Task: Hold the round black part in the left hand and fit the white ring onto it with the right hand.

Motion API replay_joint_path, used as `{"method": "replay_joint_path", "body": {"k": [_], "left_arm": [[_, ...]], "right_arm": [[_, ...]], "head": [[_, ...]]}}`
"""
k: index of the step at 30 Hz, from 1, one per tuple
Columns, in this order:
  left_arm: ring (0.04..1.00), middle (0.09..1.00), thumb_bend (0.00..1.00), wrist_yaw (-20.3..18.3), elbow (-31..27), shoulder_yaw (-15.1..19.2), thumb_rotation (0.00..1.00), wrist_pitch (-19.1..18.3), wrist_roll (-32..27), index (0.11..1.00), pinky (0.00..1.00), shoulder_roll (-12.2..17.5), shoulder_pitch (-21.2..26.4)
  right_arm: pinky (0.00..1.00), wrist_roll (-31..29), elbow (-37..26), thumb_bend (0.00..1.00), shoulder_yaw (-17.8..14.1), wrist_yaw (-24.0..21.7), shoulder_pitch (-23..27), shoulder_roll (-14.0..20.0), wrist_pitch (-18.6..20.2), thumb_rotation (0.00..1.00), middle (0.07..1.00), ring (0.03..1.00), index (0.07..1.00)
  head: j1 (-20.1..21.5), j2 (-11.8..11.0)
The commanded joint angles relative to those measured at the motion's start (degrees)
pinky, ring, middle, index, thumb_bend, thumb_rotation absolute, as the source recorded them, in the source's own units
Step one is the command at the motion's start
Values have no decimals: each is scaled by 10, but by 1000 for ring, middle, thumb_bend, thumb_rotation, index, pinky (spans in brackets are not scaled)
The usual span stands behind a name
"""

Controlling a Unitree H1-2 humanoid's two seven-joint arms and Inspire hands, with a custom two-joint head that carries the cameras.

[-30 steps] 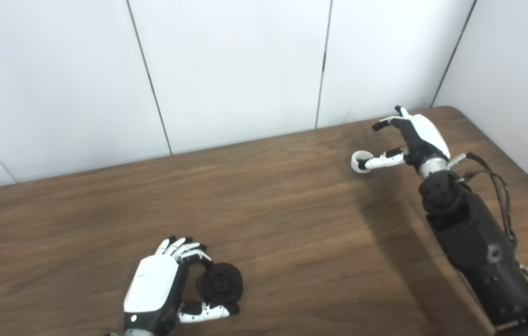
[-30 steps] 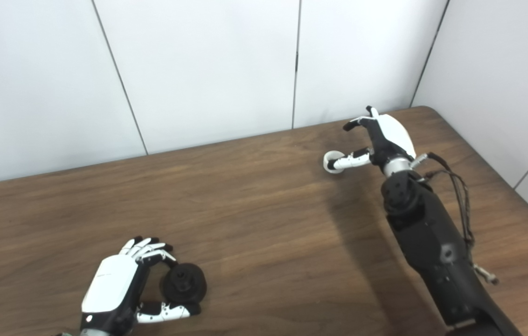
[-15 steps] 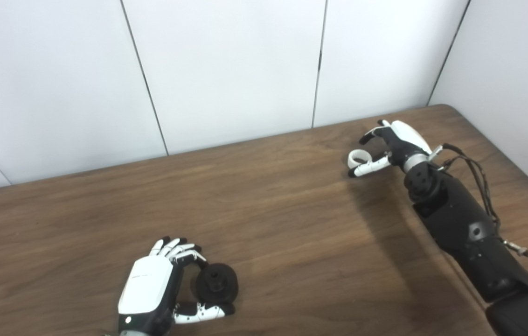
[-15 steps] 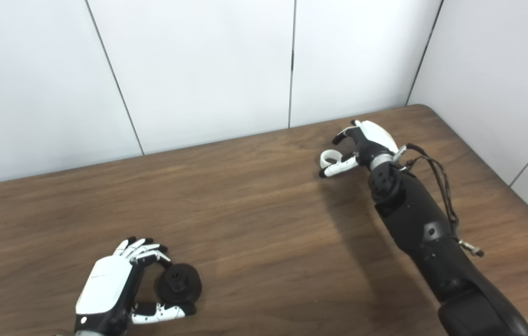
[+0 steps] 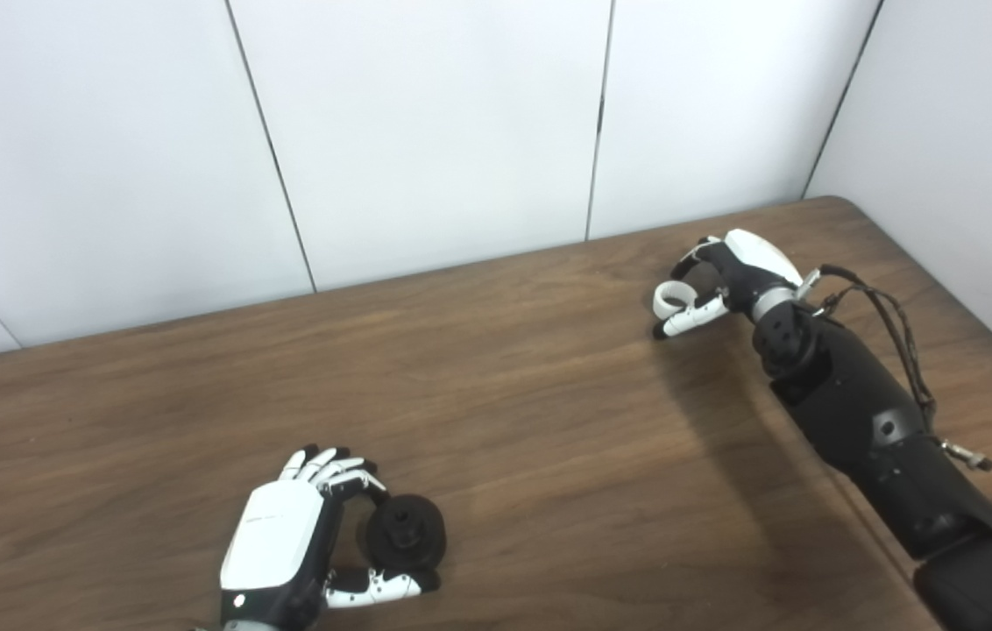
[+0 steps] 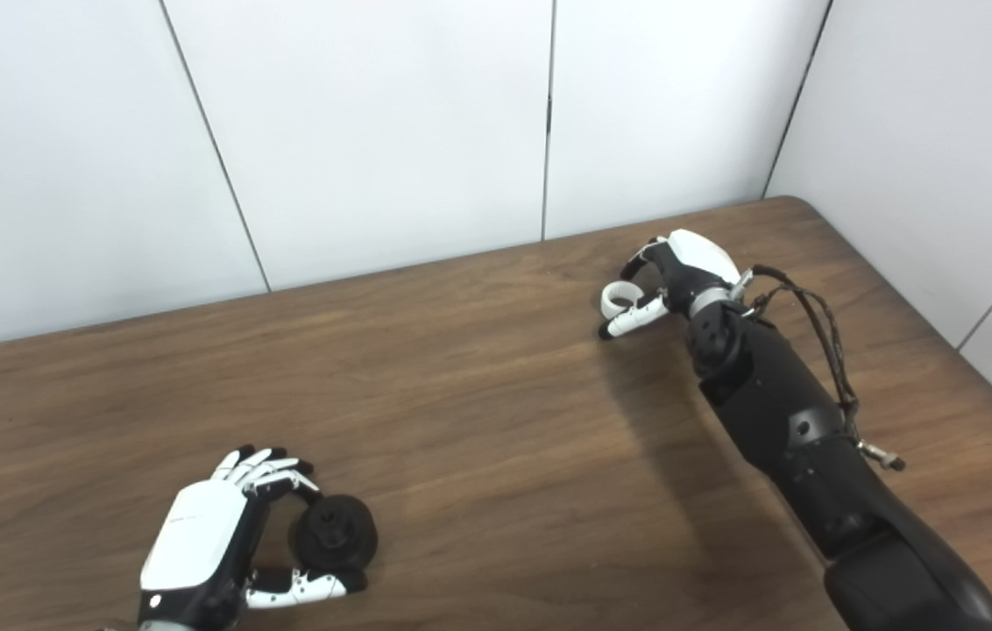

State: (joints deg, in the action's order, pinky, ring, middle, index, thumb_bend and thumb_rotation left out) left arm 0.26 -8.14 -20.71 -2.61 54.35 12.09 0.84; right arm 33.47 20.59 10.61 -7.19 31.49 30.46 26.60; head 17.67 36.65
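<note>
The round black part [image 5: 406, 531] sits low on the wooden table [image 5: 531, 438] at the near left. My left hand [image 5: 281, 548] wraps it, with fingers over its top and thumb under it. The small white ring [image 5: 668, 299] is at the far right of the table. My right hand [image 5: 737, 267] has its fingers curled over the ring and its thumb under it, pinching it. Both also show in the right eye view: the black part [image 6: 336, 531] and the ring [image 6: 612, 300].
White wall panels [image 5: 426, 123] stand close behind the table's far edge and along its right side. My right forearm [image 5: 864, 412] with loose cables lies over the table's right part.
My right hand has dropped onto the ring and its fingers have curled in around it. My left hand and the black part have stayed put. The camera shifted slightly.
</note>
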Motion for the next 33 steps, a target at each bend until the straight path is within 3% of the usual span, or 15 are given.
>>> {"method": "replay_joint_path", "body": {"k": [1,22,33], "left_arm": [[873,768,524,-7,-3,8,52,-15,16,484,945,13,-5],[877,771,524,-13,-8,11,52,-19,17,484,951,10,-4],[874,767,524,-10,-8,11,52,-16,18,484,950,10,-4]], "right_arm": [[972,11,-2,851,-3,11,26,15,-3,278,931,1000,668],[967,2,-4,833,-17,13,25,15,0,256,919,1000,621],[914,3,-7,836,-24,10,21,17,1,251,906,1000,623]], "head": [[0,1],[-1,3],[-2,5]]}}
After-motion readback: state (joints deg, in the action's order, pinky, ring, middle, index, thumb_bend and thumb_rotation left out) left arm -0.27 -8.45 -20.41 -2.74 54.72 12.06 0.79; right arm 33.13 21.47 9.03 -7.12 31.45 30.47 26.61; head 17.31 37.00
